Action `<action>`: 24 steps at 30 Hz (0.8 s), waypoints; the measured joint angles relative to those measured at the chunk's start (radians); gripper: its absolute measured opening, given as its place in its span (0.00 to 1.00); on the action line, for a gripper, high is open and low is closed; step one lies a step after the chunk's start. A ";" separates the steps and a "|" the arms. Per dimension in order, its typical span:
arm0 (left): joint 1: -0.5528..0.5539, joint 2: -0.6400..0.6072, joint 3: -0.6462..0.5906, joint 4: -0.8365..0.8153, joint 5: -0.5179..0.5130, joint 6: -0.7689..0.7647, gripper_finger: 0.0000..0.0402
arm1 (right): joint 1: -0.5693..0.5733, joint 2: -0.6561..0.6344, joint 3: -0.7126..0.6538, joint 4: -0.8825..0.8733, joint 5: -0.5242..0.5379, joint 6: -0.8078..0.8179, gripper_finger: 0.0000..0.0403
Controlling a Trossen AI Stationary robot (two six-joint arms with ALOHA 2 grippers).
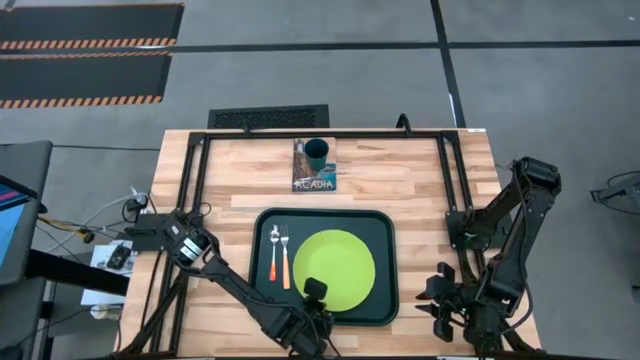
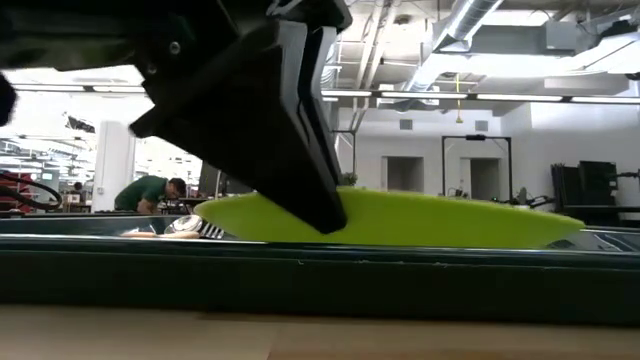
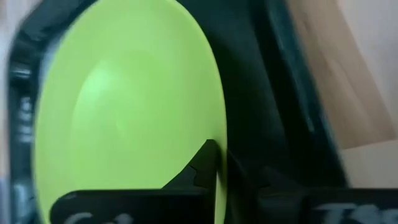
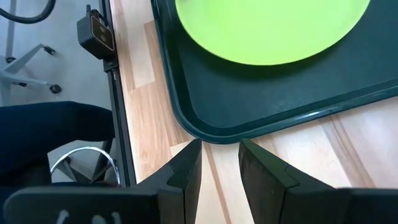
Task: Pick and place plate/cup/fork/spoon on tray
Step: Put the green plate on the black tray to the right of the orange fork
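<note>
Clamped on the plate's [image 1: 333, 270] near rim, the left gripper [image 1: 315, 293] holds it tilted over the tray [image 1: 385, 300], beside fork [image 1: 285, 262] and spoon [image 1: 274, 255], while the cup [image 1: 316, 152] waits on the book [image 1: 312, 182]; right gripper [image 4: 219, 163] idles part-open over the worktop [image 1: 420, 185].

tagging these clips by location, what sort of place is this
Probably a robotics lab or industrial workshop. The low view shows exposed ceiling ducts and a person working at a bench in an open hall; the high view shows a bare concrete floor with hazard-striped mats beyond the table.
</note>
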 joint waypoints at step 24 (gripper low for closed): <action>-0.001 0.000 0.000 0.052 0.029 -0.014 0.27 | 0.000 0.000 0.000 0.000 0.001 -0.001 0.33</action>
